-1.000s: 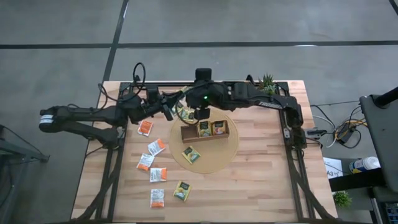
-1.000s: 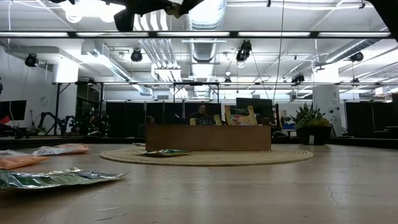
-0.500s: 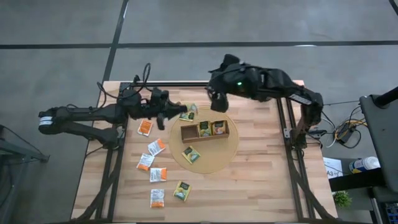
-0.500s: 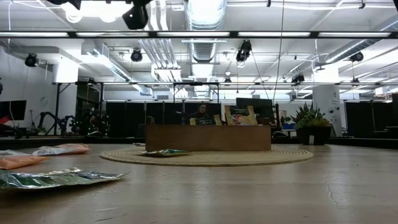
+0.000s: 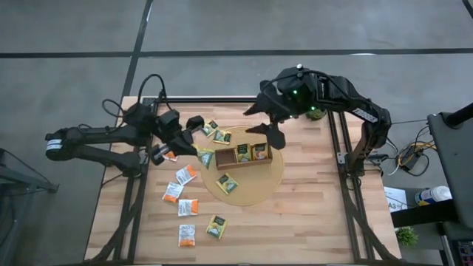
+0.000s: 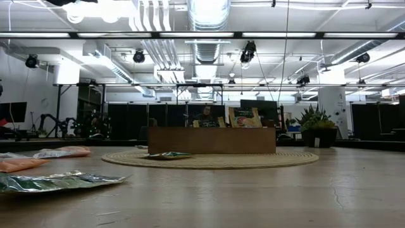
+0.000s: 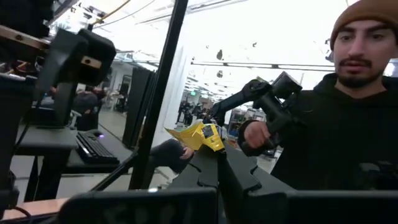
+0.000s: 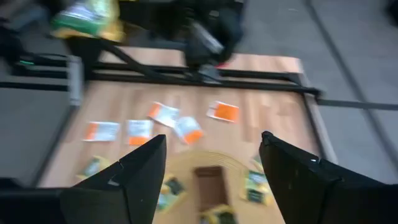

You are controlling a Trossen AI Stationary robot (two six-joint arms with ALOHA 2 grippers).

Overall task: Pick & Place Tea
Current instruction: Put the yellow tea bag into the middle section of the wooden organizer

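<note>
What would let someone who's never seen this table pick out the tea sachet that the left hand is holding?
Follow the left arm in from the wooden table's left edge to its hand, by the rim of the round woven mat near the wooden tray. Pinched there is a yellow-green sachet, the only one held up off the table.

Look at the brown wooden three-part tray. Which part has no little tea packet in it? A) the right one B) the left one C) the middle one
B, in the high view the brown wooden tray's left part is bare, while yellow-green tea packets stand in the other two.
</note>
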